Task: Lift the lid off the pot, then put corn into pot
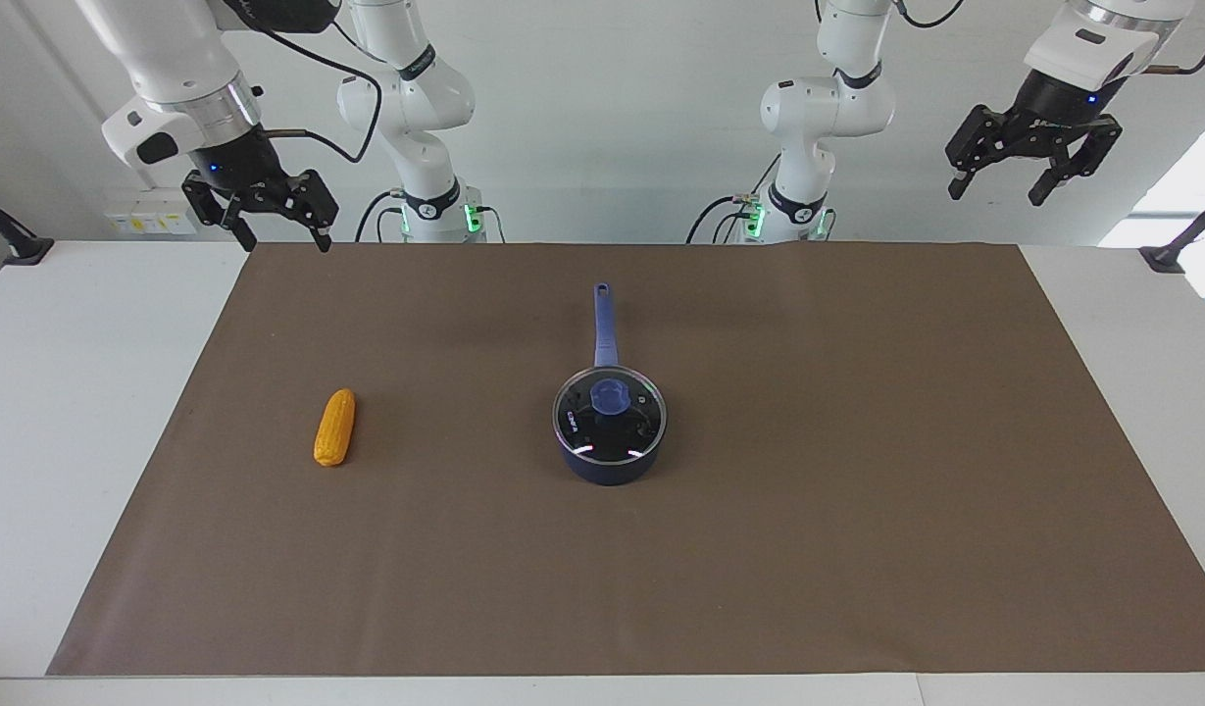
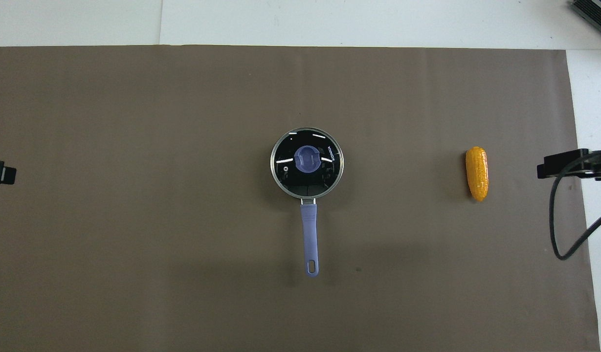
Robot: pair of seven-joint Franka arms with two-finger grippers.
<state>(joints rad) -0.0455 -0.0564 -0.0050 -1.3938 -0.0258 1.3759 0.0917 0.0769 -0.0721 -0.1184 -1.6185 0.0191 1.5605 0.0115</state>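
Navy saucepan (image 1: 610,459) sits mid brown mat (image 1: 857,490), handle pointing toward the robots. Glass lid (image 1: 610,417) with blue knob still on the pot, seated flat. Corn cob (image 1: 334,428) lies on the mat toward the right arm's end, well apart from the pot, about level with it. Right gripper (image 1: 274,227) up in the air over the mat's edge at its own end, fingers spread, empty. Left gripper (image 1: 999,184) high over the mat's edge at the left arm's end, fingers spread, empty. Neither of the 2 grippers touches anything.
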